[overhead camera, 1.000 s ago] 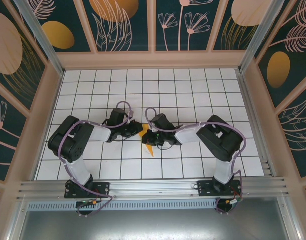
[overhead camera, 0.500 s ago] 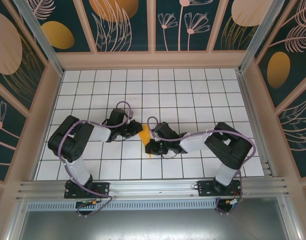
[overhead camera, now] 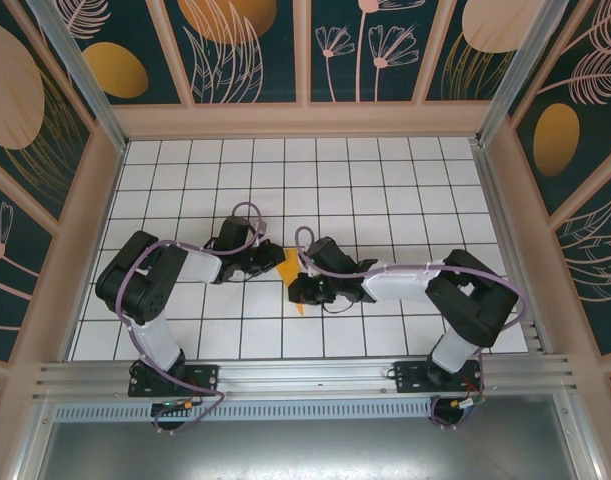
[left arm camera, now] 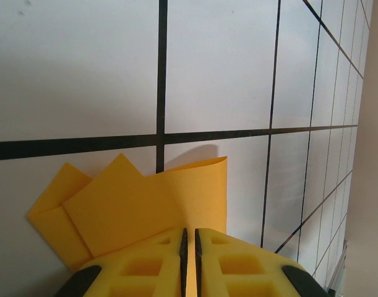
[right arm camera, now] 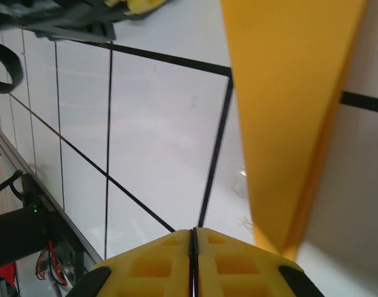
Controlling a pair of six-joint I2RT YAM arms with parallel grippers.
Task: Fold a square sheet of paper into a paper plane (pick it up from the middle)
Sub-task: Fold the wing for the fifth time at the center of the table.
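The orange-yellow paper (overhead camera: 292,268) is folded into a narrow pointed shape lying on the white tiled table, its tip (overhead camera: 299,306) towards the near edge. My left gripper (overhead camera: 277,262) is shut on the paper's upper left edge; in the left wrist view a thin strip of paper (left arm camera: 145,204) runs between the left gripper (left arm camera: 189,247) pads, with folded flaps spread beyond. My right gripper (overhead camera: 297,290) is low over the paper's lower part. In the right wrist view the right gripper (right arm camera: 193,241) is shut with nothing in it, and the paper (right arm camera: 287,124) lies just to its right.
The tiled table (overhead camera: 385,180) is fenced by wooden walls on three sides, with an aluminium rail (overhead camera: 305,375) along the near edge. Both arms are stretched low towards the middle, their wrists close together. The left gripper's yellow finger (right arm camera: 142,5) shows at the top of the right wrist view.
My right arm has stretched further left, its gripper sliding along the paper towards the tip. The left gripper has held still on the paper.
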